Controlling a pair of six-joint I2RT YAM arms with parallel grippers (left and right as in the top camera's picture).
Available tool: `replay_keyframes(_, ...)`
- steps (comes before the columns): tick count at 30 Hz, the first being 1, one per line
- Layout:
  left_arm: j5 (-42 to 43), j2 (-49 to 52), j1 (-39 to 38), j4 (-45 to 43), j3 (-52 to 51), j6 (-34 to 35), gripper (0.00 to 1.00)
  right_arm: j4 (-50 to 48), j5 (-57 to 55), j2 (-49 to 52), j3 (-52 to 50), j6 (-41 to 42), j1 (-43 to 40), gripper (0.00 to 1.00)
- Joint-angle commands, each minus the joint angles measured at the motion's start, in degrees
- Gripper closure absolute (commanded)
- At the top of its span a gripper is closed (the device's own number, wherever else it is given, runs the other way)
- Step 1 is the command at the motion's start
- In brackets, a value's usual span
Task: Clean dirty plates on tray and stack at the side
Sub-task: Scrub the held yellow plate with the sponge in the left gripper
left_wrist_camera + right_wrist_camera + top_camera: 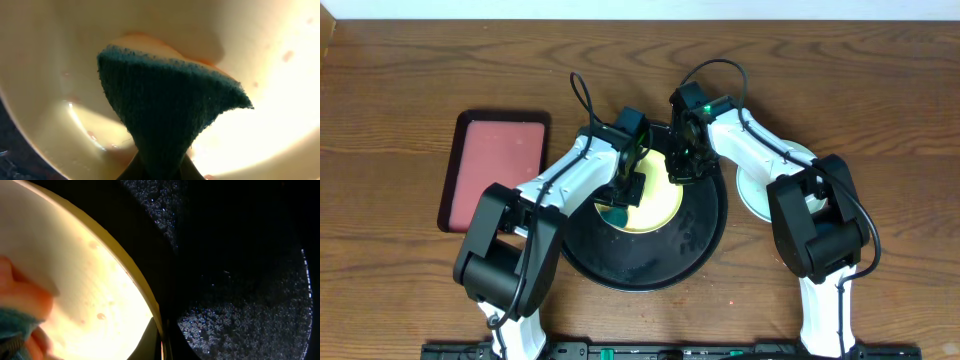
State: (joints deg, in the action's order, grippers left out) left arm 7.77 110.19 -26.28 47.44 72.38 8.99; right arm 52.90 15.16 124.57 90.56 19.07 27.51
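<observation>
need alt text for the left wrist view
A dark green scrubbing pad, pinched from below by the left gripper, presses against the inside of a yellow plate. Faint reddish spots dot the plate.

Logged left arm standing up from base at lower left, elbow folded, white forearm slanted up-right toward frame centre. Found left gripper pointed down just left of centre, pinched tight on dark green sponge; caught only the finger bases at bottom edge of left wrist view. Logged right arm standing up from base at lower right, forearm slanted up-left, green light lit on wrist at top centre. Found right gripper pointed down just right of the left one, near but apart. Saw two dark fingers at bottom centre of right wrist view, one on each side of rim of yellow plate; could not confirm grip.
</observation>
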Motion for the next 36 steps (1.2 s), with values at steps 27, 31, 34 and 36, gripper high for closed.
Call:
replay_keyframes(27,15.37,1.05,0.15,0.22,1.25,-3.56,0.93,0.96,-3.34,0.57,-1.51,0.39,0.35,0.99)
replay_keyframes(31,17.03,1.05,0.17,-3.91,1.25,-4.92,0.93,1.01,-3.32,0.57,-1.51,0.39,0.33,0.99)
replay_keyframes(34,13.38,1.05,0.17,-8.81,1.25,-4.79,0.93,1.07,-3.32,0.57,-1.51,0.37,0.35,0.99)
replay_keyframes(36,7.13,1.05,0.17,-11.82,1.25,-3.45,0.93,1.09,-3.34,0.57,-1.51,0.37,0.35,0.99)
